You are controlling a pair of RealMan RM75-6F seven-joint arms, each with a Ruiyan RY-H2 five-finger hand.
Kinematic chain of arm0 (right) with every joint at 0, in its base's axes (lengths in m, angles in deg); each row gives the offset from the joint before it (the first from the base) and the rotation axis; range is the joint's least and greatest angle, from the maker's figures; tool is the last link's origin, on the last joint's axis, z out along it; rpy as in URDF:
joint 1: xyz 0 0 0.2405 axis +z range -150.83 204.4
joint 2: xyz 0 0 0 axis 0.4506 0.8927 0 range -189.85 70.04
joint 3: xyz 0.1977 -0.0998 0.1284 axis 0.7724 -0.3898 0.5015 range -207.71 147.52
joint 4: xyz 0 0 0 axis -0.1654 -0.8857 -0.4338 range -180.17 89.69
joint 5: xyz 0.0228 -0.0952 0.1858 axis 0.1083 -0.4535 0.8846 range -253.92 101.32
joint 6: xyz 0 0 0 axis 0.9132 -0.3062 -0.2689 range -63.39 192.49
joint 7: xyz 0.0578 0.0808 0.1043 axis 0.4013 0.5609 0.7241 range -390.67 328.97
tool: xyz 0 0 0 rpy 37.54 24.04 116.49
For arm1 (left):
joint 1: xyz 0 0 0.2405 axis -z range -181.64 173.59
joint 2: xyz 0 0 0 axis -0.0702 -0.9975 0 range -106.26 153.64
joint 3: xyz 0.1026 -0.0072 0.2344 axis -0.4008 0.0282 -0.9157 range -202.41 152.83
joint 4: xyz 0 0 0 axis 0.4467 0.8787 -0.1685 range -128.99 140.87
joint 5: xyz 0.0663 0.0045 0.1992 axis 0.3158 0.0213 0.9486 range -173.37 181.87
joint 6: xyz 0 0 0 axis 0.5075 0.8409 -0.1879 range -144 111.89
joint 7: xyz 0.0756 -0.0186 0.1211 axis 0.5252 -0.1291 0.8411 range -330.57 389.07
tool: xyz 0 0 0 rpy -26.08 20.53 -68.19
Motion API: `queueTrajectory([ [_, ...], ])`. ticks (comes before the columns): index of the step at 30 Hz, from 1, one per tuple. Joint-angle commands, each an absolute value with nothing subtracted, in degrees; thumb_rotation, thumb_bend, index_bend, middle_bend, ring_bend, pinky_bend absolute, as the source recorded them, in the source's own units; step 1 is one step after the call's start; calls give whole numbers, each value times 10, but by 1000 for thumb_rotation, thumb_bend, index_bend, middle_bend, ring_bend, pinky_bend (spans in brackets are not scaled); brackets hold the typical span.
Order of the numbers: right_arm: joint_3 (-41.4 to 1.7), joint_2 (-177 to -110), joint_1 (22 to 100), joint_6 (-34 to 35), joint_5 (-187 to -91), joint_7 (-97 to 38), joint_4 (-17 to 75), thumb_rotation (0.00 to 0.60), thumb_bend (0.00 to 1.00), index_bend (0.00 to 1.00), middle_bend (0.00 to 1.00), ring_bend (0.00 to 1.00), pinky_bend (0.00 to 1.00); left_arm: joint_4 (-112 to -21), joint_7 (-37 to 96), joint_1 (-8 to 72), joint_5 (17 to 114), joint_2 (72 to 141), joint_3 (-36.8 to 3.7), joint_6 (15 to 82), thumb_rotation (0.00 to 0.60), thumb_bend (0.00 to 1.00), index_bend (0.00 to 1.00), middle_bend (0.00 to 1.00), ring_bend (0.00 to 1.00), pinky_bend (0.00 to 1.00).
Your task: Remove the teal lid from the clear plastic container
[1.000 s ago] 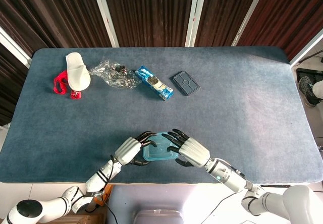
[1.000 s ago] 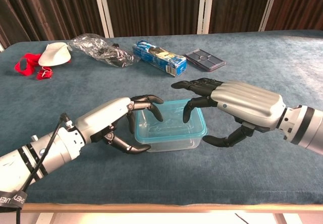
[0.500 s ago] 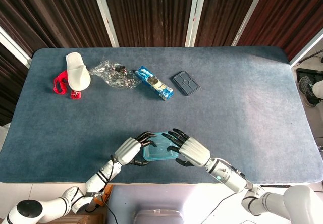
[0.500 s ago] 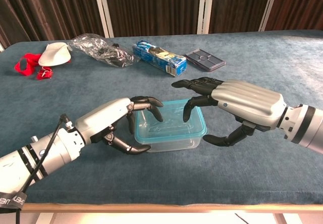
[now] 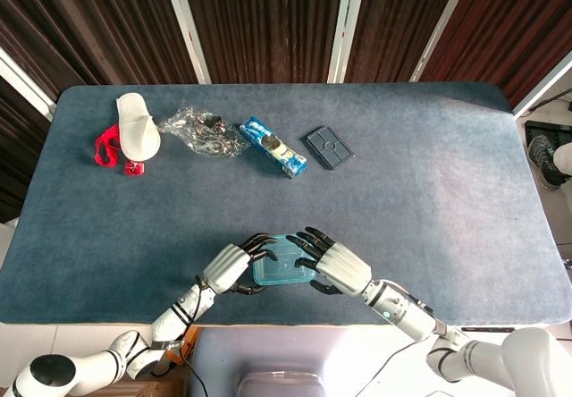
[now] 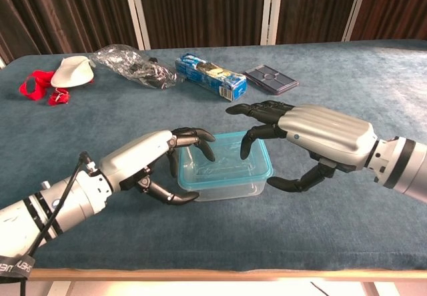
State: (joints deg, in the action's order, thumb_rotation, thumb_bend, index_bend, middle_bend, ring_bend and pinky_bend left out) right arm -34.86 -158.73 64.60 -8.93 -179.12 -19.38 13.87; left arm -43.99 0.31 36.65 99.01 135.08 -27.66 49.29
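Item: container (image 6: pixel 223 176), lid (image 6: pixel 223 165) on, at the table's (image 5: pixel 429 173) near edge, 6 o'clock. It lay between my two robot hands, long axis running left to right.

My left robot hand (image 6: pixel 150 157): at its 9 o'clock, fingers curled over the lid's left rim, thumb low at the wall; actual grip not discernible.

My right robot hand (image 6: pixel 313 139): at 3 o'clock, spread, fingertips above the right rim, equally near.

Surface: blue felt, flat. Far clutter well apart; room to lift.

Overhead head view, low chest view
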Motion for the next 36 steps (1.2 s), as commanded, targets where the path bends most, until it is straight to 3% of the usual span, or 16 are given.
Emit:
queueTrajectory([
  [1, -348, -1588, 646, -89, -1791, -194, 140, 600, 485, 479, 79, 0, 0, -440, 3, 366, 990, 1350, -277, 493, 600, 386, 360, 526, 407, 517],
  [36, -347, -1592, 647, -85, -1789, -195, 136, 600, 485, 473, 79, 0, 0, -438, 3, 365, 991, 1352, -278, 492, 600, 385, 359, 526, 407, 517],
])
